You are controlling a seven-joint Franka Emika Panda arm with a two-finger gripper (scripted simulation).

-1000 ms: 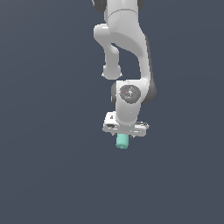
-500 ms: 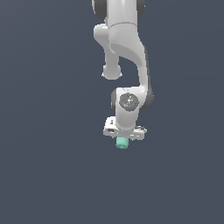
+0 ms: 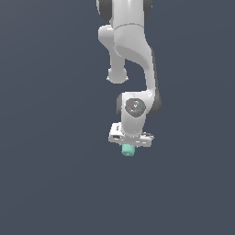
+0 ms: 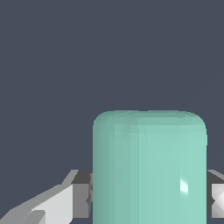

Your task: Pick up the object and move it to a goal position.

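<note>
The object is a small mint-green stubby cylinder (image 3: pixel 127 150). It stands on the floor just below the white hand of my arm in the exterior view, not yet lifted. My gripper (image 3: pixel 128 146) is shut on it. In the wrist view the cylinder (image 4: pixel 149 168) fills the space between my two grey fingers (image 4: pixel 82 197), which press against its sides. Its free end points away from the hand. No goal marker shows in either view.
Plain dark grey-blue background all around in both views. The white arm (image 3: pixel 131 50) rises from the hand to the top edge of the exterior view.
The hand has drifted slightly down in the exterior view. The fingers have closed on the cylinder.
</note>
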